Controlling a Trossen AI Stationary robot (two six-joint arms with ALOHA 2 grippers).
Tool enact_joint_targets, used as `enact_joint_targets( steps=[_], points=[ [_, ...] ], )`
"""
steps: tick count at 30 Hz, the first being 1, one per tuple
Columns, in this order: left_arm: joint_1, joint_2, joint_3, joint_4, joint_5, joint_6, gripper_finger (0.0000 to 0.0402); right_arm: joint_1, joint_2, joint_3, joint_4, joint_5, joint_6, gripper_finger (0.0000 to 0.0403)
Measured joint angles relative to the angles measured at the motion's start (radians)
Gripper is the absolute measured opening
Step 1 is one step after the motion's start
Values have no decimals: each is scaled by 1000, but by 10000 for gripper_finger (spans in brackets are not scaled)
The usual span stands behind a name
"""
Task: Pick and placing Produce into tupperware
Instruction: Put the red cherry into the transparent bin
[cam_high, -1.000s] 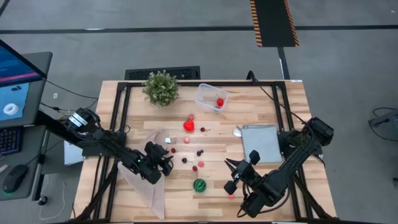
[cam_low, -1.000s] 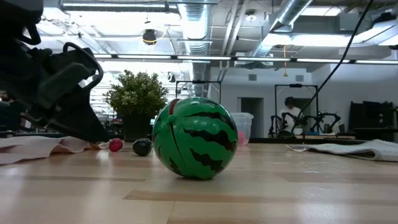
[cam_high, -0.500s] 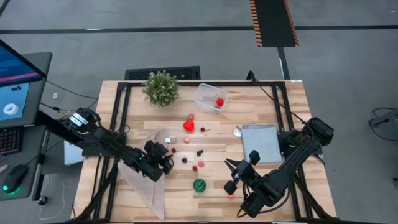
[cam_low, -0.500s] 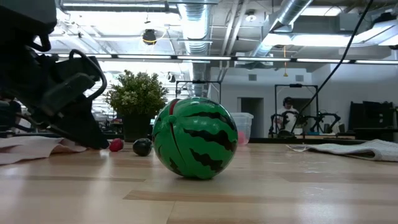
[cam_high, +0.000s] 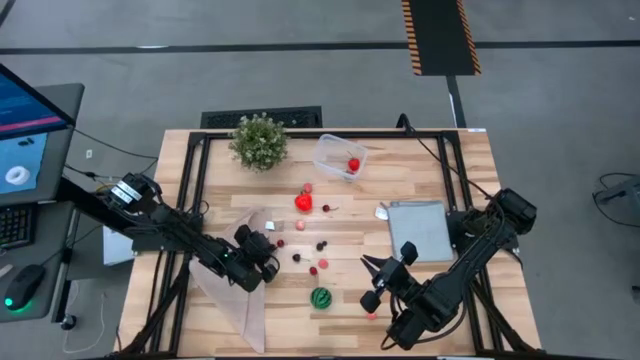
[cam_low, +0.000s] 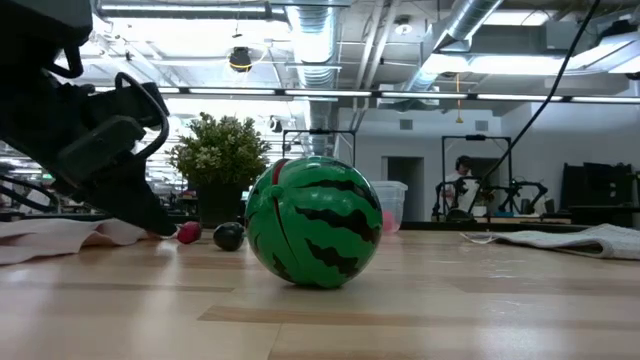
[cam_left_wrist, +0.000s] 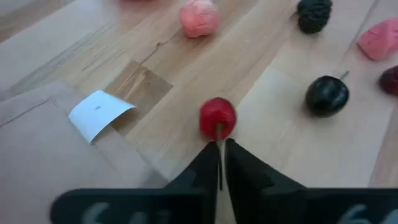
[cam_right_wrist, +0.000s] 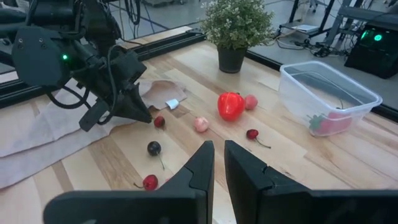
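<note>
Left pincer (cam_left_wrist: 220, 163): shut on the thin stem of a red cherry (cam_left_wrist: 217, 116), fruit just ahead of the tips, stem in line with them, low over the bench (cam_left_wrist: 261, 81). Tupperware (cam_high: 339, 156): well apart, beyond. Right pincer (cam_right_wrist: 216, 163): nearly closed, empty, farther off.

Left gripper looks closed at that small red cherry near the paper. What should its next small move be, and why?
Probably a short straight lift. In the left wrist view the left gripper is shut on the stem of the red cherry, which seems to rest on the wood. Raising it first would clear the dark cherry and pink piece before heading to the tupperware.
</note>
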Motion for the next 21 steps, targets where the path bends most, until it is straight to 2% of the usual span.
enact_joint_targets(
  steps=[12,18,21],
  points=[
    [26,0,0,139,-4,154,1,0,0,0,6,0,0,62],
    [93,0,0,243,3,277,0,0,0,0,6,0,0,62],
    [145,0,0,334,55,374,0,-1,0,0,6,0,0,62]
  ],
)
